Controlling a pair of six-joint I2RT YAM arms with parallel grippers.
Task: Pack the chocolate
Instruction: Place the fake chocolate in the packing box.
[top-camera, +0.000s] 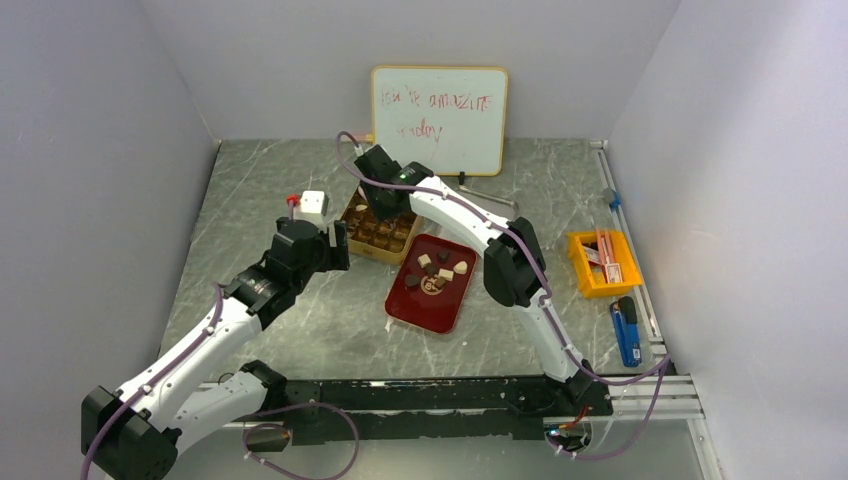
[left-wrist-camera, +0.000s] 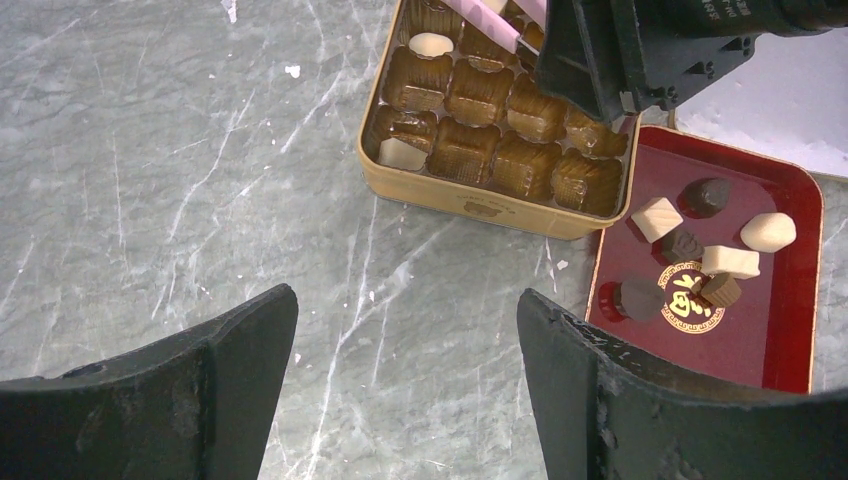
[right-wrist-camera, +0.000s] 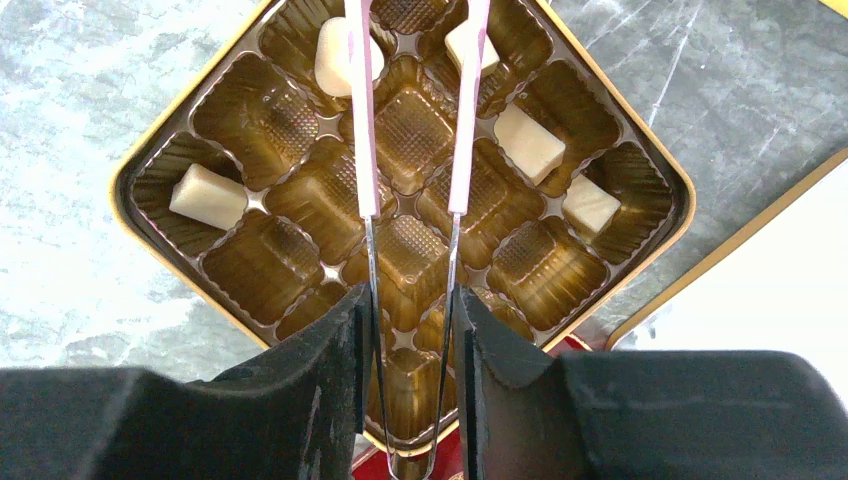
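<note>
A gold tin (right-wrist-camera: 262, 268) with a ribbed liner holds several cream chocolate pieces (right-wrist-camera: 208, 196); most of its cups are empty. My right gripper (right-wrist-camera: 410, 305) hangs above it, shut on the pink tweezers (right-wrist-camera: 362, 130). The tweezers' arms stand apart and their tips run out of the top of the view. More chocolate (top-camera: 437, 272), dark, brown and cream, lies on the red tray (top-camera: 430, 310) beside the tin (top-camera: 372, 256). My left gripper (left-wrist-camera: 405, 310) is open over bare table, just left of the tray (left-wrist-camera: 760, 340) and in front of the tin (left-wrist-camera: 480, 205).
A whiteboard (top-camera: 440, 118) leans on the back wall. On my left arm's wrist sits a small white box (top-camera: 312, 205) with a red knob. At the right edge are an orange bin (top-camera: 603, 262) and a blue lighter (top-camera: 626, 330). Walls close in both sides.
</note>
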